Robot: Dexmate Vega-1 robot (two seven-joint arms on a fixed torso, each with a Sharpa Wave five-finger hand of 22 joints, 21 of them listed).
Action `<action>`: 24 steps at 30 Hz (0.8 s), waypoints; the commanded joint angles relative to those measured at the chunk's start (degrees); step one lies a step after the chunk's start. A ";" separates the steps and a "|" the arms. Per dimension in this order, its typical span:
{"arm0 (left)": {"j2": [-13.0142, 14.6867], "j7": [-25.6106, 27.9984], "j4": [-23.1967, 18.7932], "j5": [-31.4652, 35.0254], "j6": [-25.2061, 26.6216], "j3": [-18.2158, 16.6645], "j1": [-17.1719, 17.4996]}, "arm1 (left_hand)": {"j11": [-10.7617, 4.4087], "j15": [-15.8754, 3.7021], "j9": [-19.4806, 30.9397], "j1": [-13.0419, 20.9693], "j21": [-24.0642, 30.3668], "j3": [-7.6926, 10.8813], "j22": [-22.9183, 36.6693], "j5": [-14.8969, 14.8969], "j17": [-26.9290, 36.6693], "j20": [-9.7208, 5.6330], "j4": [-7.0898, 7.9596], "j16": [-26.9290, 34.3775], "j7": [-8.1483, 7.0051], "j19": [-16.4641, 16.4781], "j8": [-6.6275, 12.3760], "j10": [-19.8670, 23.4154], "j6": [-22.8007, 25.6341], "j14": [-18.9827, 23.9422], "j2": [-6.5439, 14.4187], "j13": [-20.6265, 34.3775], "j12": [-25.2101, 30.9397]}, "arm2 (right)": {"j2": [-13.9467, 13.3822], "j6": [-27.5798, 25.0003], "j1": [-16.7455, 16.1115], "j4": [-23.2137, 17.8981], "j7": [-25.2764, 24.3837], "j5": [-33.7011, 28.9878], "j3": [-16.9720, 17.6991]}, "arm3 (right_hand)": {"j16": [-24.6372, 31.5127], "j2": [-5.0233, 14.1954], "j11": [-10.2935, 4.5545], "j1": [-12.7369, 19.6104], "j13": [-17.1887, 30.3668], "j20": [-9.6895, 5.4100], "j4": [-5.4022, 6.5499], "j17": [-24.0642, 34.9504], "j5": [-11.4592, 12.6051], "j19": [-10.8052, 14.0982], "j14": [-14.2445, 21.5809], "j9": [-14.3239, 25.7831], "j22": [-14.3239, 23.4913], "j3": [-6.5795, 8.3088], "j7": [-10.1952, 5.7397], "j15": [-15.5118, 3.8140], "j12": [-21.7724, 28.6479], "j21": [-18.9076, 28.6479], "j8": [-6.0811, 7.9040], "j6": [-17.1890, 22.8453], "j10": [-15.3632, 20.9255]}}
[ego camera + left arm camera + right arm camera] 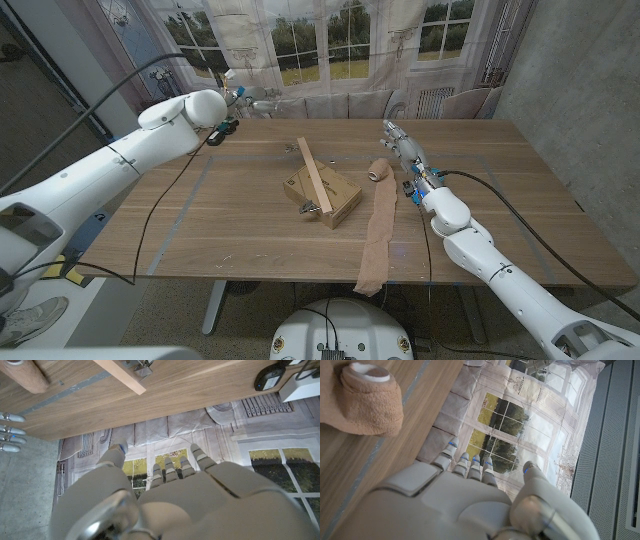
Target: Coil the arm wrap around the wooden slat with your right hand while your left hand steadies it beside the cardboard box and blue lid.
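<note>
Table (220, 215): far edge meets a printed window backdrop (330, 40). Arm wrap (380, 225): unrolled strip runs toward the near edge and hangs over it, tail cut off; rolled end (378, 170) sits just beside the right hand (400, 140). Cardboard box (335, 195) mid-table, wooden slat (313, 175) lying across it; clip detail too small to read. Left hand (240, 97) raised at far-left corner. Both hands hold nothing, fingers spread.

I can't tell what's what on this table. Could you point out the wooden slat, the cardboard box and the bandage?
wooden slat (313, 174): head view, middle of its length.
cardboard box (340, 193): head view, bare top face.
bandage (380, 229): head view, unrolled strip.
</note>
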 commanded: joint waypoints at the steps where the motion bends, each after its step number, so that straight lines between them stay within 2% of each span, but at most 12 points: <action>1: -2.73 -8.46 2.28 13.86 0.57 8.28 -9.79 | -2.16 -0.53 0.28 3.12 -0.63 0.99 0.09 -0.21 0.12 1.23 -0.05 -0.25 -1.13 -0.90 0.23 0.94 1.55 0.54 0.31 0.27 0.05 | 0.55 0.19 -0.35 -0.22 -1.27 -0.64 -0.09 | 0.24 -0.08 -0.08 -0.13 0.17 0.18 -0.17 0.09 0.15 0.51 0.45 0.29 0.22 0.13 0.03 0.22 0.28 -0.08 0.30 0.29 0.57; 2: -3.18 -9.29 2.98 14.54 -0.19 8.80 -10.56 | -2.64 -0.53 0.30 3.75 -0.66 1.11 0.08 -0.21 0.11 1.25 -0.06 -0.29 -1.48 -0.80 0.30 1.10 1.96 0.50 0.30 0.27 0.00 | 0.48 0.25 -0.32 -0.19 -1.30 -0.86 -0.14 | 0.25 -0.08 -0.02 -0.16 0.17 0.18 -0.17 0.09 0.14 0.55 0.48 0.29 0.22 0.12 -0.02 0.26 0.29 -0.08 0.29 0.29 0.59; 5: -4.53 -11.67 4.90 17.29 -2.02 10.63 -12.74 | -2.65 -0.38 0.39 6.00 -0.44 1.56 0.06 -0.16 0.10 1.59 -0.09 -0.36 -1.72 0.37 0.81 1.39 4.11 0.52 0.34 0.30 -0.25 | 0.53 0.46 -0.39 -0.29 -1.56 -1.04 -0.12 | 0.24 -0.08 -0.08 -0.20 0.17 0.21 -0.16 0.10 0.14 0.56 0.48 0.30 0.22 0.11 0.01 0.22 0.28 -0.12 0.29 0.30 0.60; 8: -5.91 -14.32 6.82 20.11 -3.80 12.49 -14.89 | -3.59 -0.32 0.58 8.90 -0.22 1.95 0.06 -0.12 0.08 1.41 -0.07 -0.37 -2.74 1.84 1.37 2.16 6.72 0.61 0.32 0.35 -0.40 | 0.61 0.98 -0.47 -0.29 -1.86 -1.33 -0.09 | 0.26 -0.07 -0.09 -0.22 0.17 0.25 -0.16 0.11 0.13 0.58 0.55 0.30 0.22 0.10 -0.01 0.21 0.28 -0.15 0.28 0.30 0.63; 9: -6.34 -15.02 7.31 21.34 -4.25 13.15 -15.51 | -4.48 -0.43 0.64 9.72 -0.22 2.06 0.05 -0.09 0.08 1.44 -0.08 -0.39 -2.99 2.11 1.42 2.53 7.15 0.58 0.34 0.36 -0.38 | 0.69 1.05 -0.53 -0.32 -2.03 -1.32 -0.05 | 0.26 -0.07 -0.14 -0.24 0.17 0.26 -0.17 0.11 0.13 0.60 0.57 0.30 0.23 0.09 -0.02 0.20 0.28 -0.17 0.29 0.34 0.66; 13: -8.00 -17.07 9.41 25.26 -6.80 15.21 -17.61 | -5.22 -0.81 0.75 11.48 -0.07 2.19 0.02 -0.01 0.06 1.00 -0.11 -0.36 -3.87 3.12 0.78 2.60 6.20 0.84 0.22 0.39 -0.61 | 0.90 1.44 -0.52 -0.14 -2.35 -1.39 0.01 | 0.26 -0.05 -0.08 -0.28 0.17 0.28 -0.18 0.11 0.12 0.67 0.62 0.30 0.23 0.08 -0.03 0.17 0.27 -0.21 0.29 0.35 0.69; 18: -9.58 -17.85 10.96 29.69 -8.99 16.73 -18.97 | -5.20 -1.12 0.85 13.23 -0.20 1.23 -0.05 0.10 0.05 0.52 -0.19 -0.35 -4.14 3.86 0.02 2.87 4.72 1.12 -2.14 0.45 -0.82 | 1.19 2.04 -0.10 0.79 -2.08 -1.30 -0.10 | 0.24 -0.05 -0.12 -0.34 0.17 0.27 -0.19 0.12 0.12 0.79 0.65 0.30 0.23 0.06 -0.07 0.16 0.26 -0.27 0.27 0.36 0.76; 24: -11.29 -18.23 12.53 36.25 -13.20 19.57 -20.63 | -4.64 -1.55 0.96 15.06 -0.59 -0.92 -0.02 0.52 0.10 0.03 0.19 -0.42 -4.14 4.15 -0.84 2.49 2.71 1.17 -6.02 0.55 -1.31 | 1.79 2.86 0.34 2.08 -1.84 -0.95 -0.13 | 0.25 -0.04 -0.16 -0.39 0.18 0.28 -0.21 0.12 0.11 0.85 0.73 0.30 0.23 0.05 -0.10 0.17 0.25 -0.35 0.26 0.38 0.81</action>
